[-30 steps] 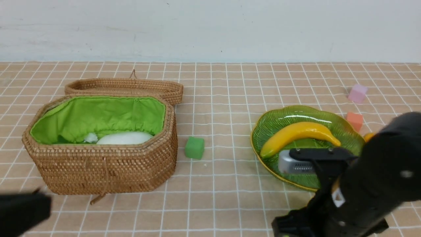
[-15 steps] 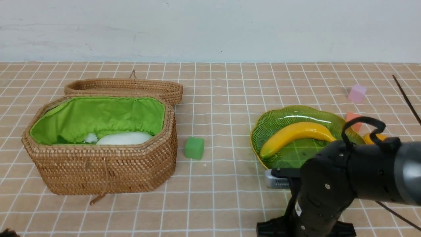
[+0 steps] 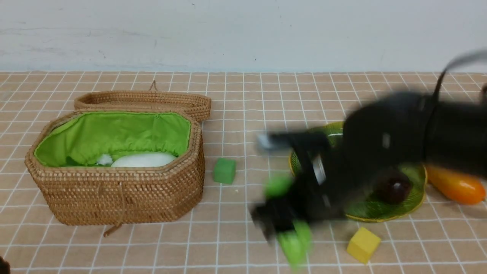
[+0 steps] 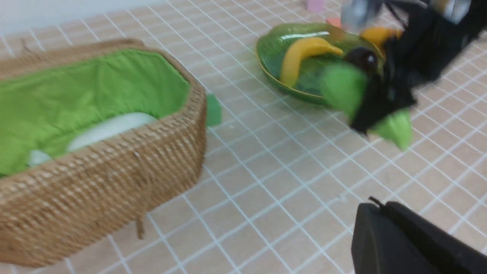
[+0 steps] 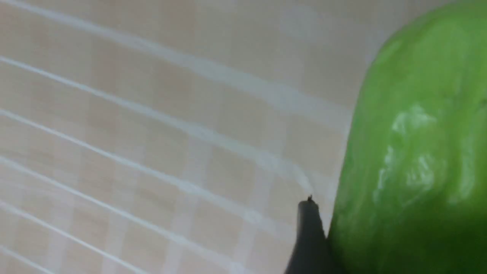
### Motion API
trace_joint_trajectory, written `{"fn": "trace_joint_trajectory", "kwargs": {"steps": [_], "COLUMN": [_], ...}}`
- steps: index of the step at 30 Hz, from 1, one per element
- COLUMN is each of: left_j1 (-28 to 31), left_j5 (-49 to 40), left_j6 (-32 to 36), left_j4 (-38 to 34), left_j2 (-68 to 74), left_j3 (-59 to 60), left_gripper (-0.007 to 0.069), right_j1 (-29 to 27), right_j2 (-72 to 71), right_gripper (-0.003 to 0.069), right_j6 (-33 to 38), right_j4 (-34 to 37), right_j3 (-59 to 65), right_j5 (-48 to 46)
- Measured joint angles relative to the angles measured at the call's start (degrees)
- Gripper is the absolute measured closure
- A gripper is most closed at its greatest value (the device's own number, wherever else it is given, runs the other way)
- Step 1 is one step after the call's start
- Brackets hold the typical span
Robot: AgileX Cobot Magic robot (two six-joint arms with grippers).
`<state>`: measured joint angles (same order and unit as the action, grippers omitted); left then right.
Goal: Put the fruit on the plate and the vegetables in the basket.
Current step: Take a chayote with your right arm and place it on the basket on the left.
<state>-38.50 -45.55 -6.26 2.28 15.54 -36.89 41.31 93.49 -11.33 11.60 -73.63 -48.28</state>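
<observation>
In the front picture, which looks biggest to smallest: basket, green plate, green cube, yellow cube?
1. basket
2. plate, partly hidden
3. green cube and yellow cube look alike; yellow is nearer, so unsure.

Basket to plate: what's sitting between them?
Front view: a small green cube beside the basket, then the right claw holding the green gourd, blurred, just before the plate.

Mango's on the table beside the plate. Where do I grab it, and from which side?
Grip the mango across its middle, coming down from above. It lies on its side, long axis along the table, one end by the plate rim, so close the jaws across its short width.
</observation>
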Motion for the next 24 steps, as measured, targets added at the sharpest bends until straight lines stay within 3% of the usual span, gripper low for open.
{"fn": "trace_joint_trajectory", "kwargs": {"steps": [2, 3, 4, 6, 7, 8, 10, 14, 18, 22, 24], "left_j1": [0.0, 0.0, 0.0, 0.0, 0.0, 0.0, 0.0, 0.0, 0.0, 0.0, 0.0], "left_j5": [-0.2, -0.3, -0.8, -1.1, -1.1, -1.1, -1.1, -1.1, -1.1, -1.1, -1.1], "left_j6": [0.0, 0.0, -0.1, -0.3, -0.3, -0.5, -0.5, -0.8, -1.1, -1.2, -1.1], "left_j4": [0.8, 0.8, 0.7, 0.6, 0.6, 0.6, 0.5, 0.5, 0.5, 0.4, 0.3], "left_j2": [0.0, 0.0, 0.0, 0.0, 0.0, 0.0, 0.0, 0.0, 0.0, 0.0, 0.0], "left_j3": [-0.1, -0.1, -0.1, -0.1, -0.1, -0.1, -0.1, -0.1, -0.1, -0.1, -0.1], "left_gripper": [0.0638, 0.0638, 0.0638, 0.0638, 0.0638, 0.0638, 0.0638, 0.0638, 0.0638, 0.0638, 0.0638], "right_j1": [0.0, 0.0, 0.0, 0.0, 0.0, 0.0, 0.1, 0.1, 0.1, 0.1, 0.0], "right_j2": [3.0, 3.0, 7.0, 11.5, 12.0, 16.4, 22.5, 30.9, 38.3, 38.5, 35.5], "right_gripper": [0.0208, 0.0208, 0.0208, 0.0208, 0.0208, 0.0208, 0.0208, 0.0181, 0.0004, -0.0016, 0.0027], "right_j6": [12.5, 13.5, 24.0, 33.8, 34.9, 43.2, 52.3, 59.7, 61.7, 61.5, 57.3], "right_j4": [2.4, 2.7, 7.3, 12.7, 13.3, 17.9, 22.5, 26.0, 25.1, 24.3, 22.3], "right_j3": [-10.6, -11.5, -20.0, -27.4, -28.2, -34.3, -41.6, -49.9, -56.1, -57.3, -58.0], "right_j5": [2.3, 2.7, 4.2, 4.8, 4.9, 5.2, 5.4, 6.8, 8.2, 6.8, 1.3]}}
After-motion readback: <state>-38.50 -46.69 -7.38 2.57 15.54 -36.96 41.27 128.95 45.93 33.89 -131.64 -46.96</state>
